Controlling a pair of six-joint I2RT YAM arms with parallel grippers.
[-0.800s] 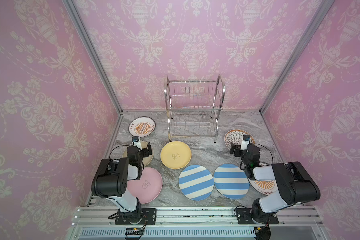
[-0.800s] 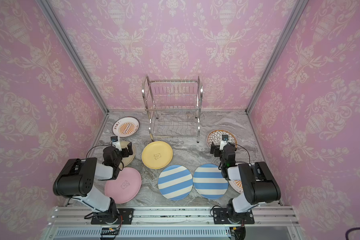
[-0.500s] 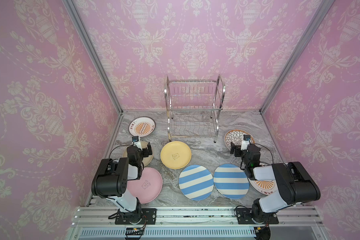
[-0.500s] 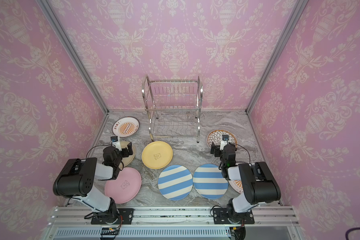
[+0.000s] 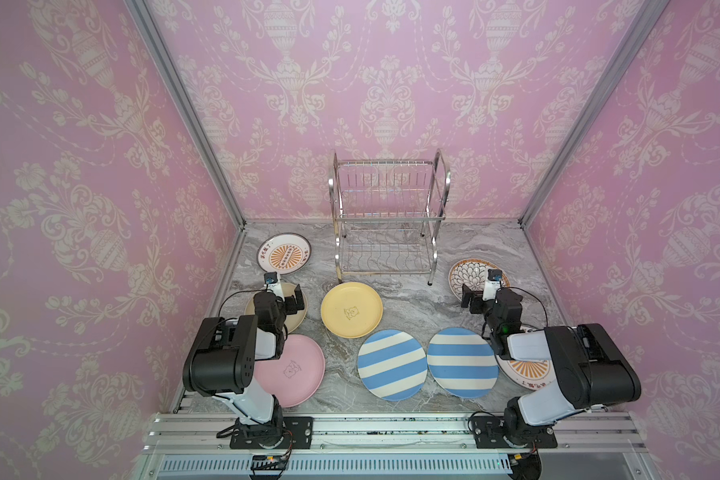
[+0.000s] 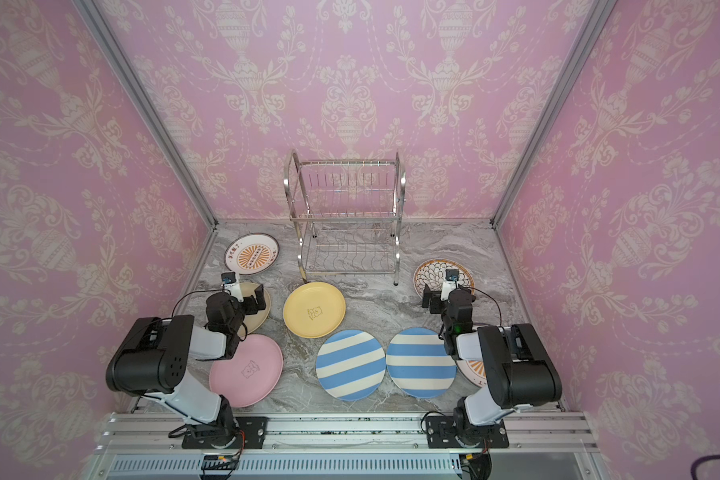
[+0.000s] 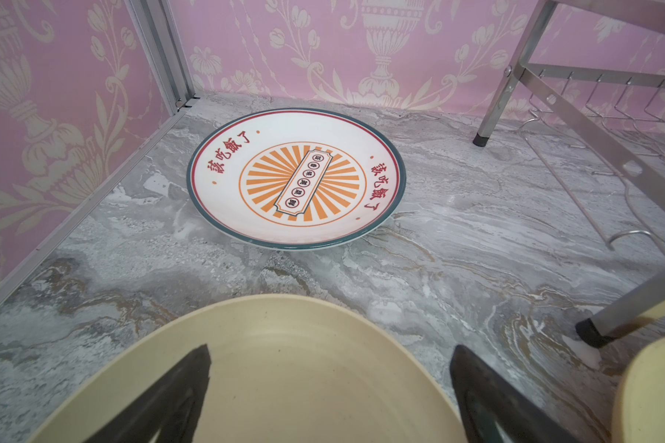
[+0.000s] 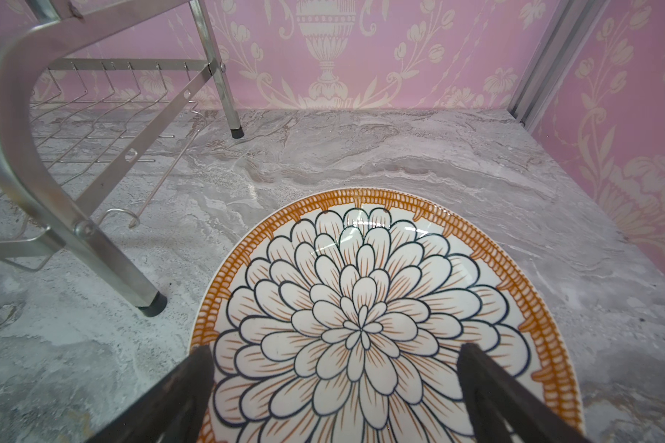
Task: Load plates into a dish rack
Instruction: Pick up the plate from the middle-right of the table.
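Gaping wide and holding nothing, the left tool [image 7: 331, 351] hovers over the round cream plate [image 5: 295, 321] at middle left, the right tool [image 8: 334, 349] over the brown floral plate [image 5: 468, 272] lower right of the chrome wire dish rack [image 5: 387, 216].

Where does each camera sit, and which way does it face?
Top view: high at front, looking down on dish rack, plates; left arm, right arm show.
Top view: alongside, same dish rack, same arms.
Left wrist: low over cream plate, facing sunburst plate; left gripper shows.
Right wrist: low over floral plate, facing back wall; right gripper shows.
Shared: both wrist views catch the dish rack.
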